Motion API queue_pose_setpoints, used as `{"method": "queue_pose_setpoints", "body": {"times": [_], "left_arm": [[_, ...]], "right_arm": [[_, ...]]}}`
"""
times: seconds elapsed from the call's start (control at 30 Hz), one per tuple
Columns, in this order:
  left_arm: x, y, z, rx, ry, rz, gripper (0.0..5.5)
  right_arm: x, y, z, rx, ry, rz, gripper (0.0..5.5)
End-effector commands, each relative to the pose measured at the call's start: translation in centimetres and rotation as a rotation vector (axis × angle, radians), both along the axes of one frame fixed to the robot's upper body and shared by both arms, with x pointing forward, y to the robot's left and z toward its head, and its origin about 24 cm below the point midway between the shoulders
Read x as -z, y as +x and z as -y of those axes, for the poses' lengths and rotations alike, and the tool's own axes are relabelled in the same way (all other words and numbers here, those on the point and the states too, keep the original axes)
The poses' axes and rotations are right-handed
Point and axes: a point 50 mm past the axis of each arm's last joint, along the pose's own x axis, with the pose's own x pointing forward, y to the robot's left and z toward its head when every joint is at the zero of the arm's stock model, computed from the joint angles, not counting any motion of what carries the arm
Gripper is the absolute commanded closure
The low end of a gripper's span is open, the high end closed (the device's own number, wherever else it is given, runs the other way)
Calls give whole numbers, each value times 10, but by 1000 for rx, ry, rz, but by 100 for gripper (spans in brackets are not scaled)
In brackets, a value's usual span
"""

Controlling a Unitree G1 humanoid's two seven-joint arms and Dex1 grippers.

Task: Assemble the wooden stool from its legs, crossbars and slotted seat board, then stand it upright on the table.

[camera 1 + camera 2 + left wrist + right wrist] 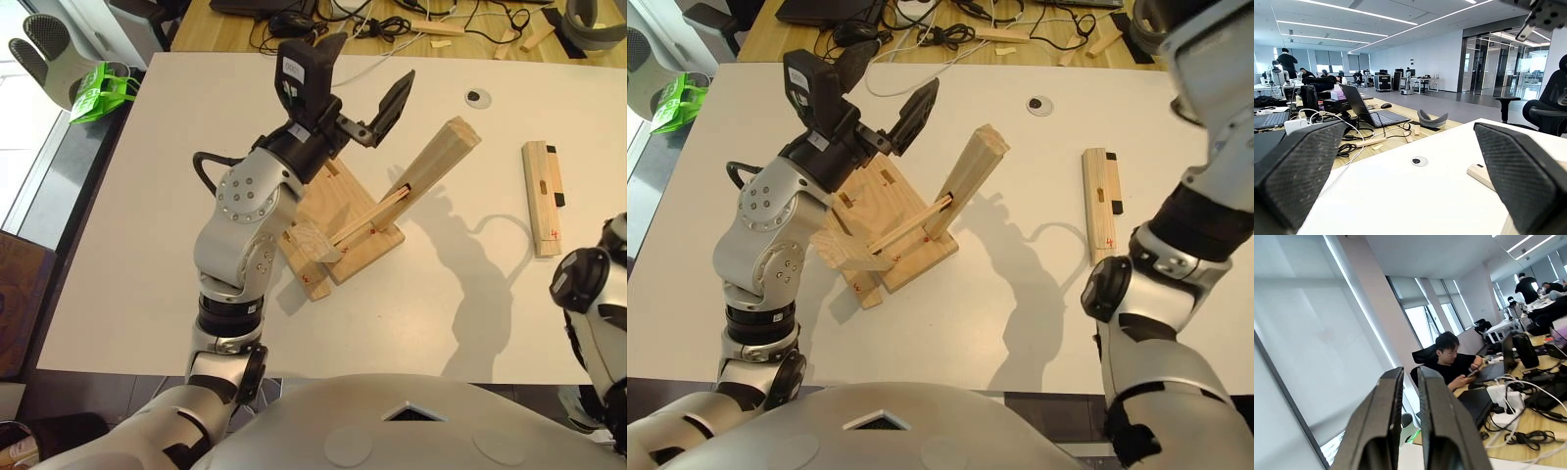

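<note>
While the left gripper [370, 69] hangs spread wide and empty over the part-built stool [343, 220] mid-way across the table [147, 245], the loose leg [542, 196] lies near the right edge. Right gripper [1409, 378], fingers pressed together, should open, take it mid-length and seat it square.

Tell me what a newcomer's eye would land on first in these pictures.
The left hand, wide open, hangs above the half-built stool at the middle of the white table. One leg juts up at a slant from it, and a loose wooden piece lies apart to the right.
</note>
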Motion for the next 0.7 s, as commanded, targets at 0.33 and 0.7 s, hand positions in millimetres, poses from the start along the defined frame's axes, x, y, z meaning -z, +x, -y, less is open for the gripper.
{"method": "queue_pose_setpoints", "body": {"times": [0.33,0.7], "left_arm": [[7,20,-18,-233,48,-43,65],[10,22,-13,-231,49,-52,65]], "right_arm": [[155,-47,-70,-326,-444,-496,494],[68,-20,-55,-174,-232,-106,494]]}}
